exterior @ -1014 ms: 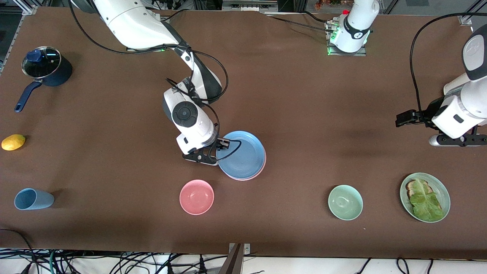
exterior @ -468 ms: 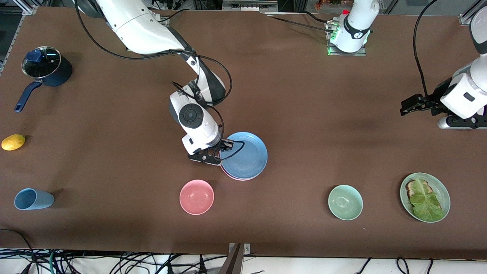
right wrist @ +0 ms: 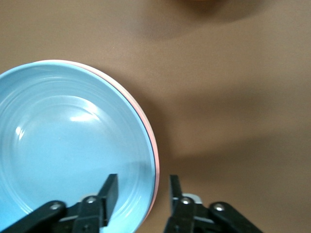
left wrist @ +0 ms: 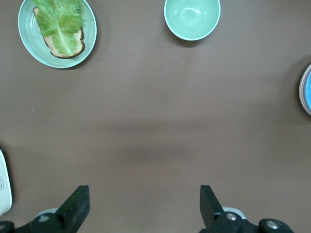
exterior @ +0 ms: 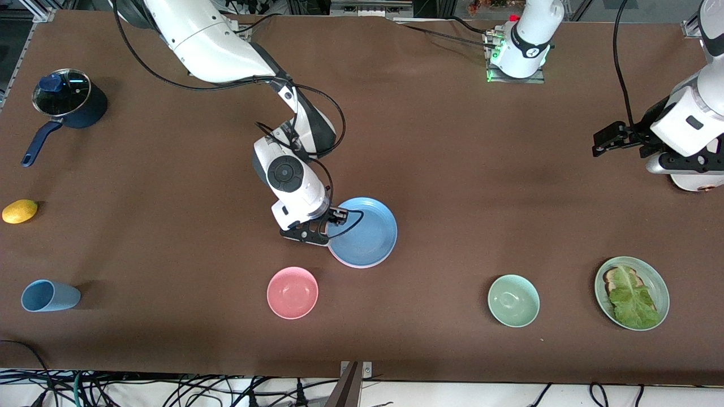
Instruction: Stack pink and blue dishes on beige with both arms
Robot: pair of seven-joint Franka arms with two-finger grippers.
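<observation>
The pastel blue plate (exterior: 365,232) lies on top of the pink plate (right wrist: 127,90), whose rim shows as a thin edge around it, in the middle of the table. No beige plate shows in any view. My right gripper (exterior: 328,227) is at the stack's edge toward the right arm's end. It is open, one finger (right wrist: 112,190) over the blue plate's (right wrist: 68,150) inside and the other just outside the rim with a gap to it. My left gripper (exterior: 603,139) hangs open and empty over bare table at the left arm's end.
A pink bowl (exterior: 292,292) sits nearer the camera than the stack. A pale green bowl (exterior: 513,300) and a green plate with bread and lettuce (exterior: 632,292) lie toward the left arm's end. A blue cup (exterior: 48,295), a lemon (exterior: 20,211) and a lidded pot (exterior: 68,100) are at the right arm's end.
The right gripper carried the blue plate a little toward the left arm's end, and it now sits slightly off-centre over the pink one. The left arm drew back toward its base.
</observation>
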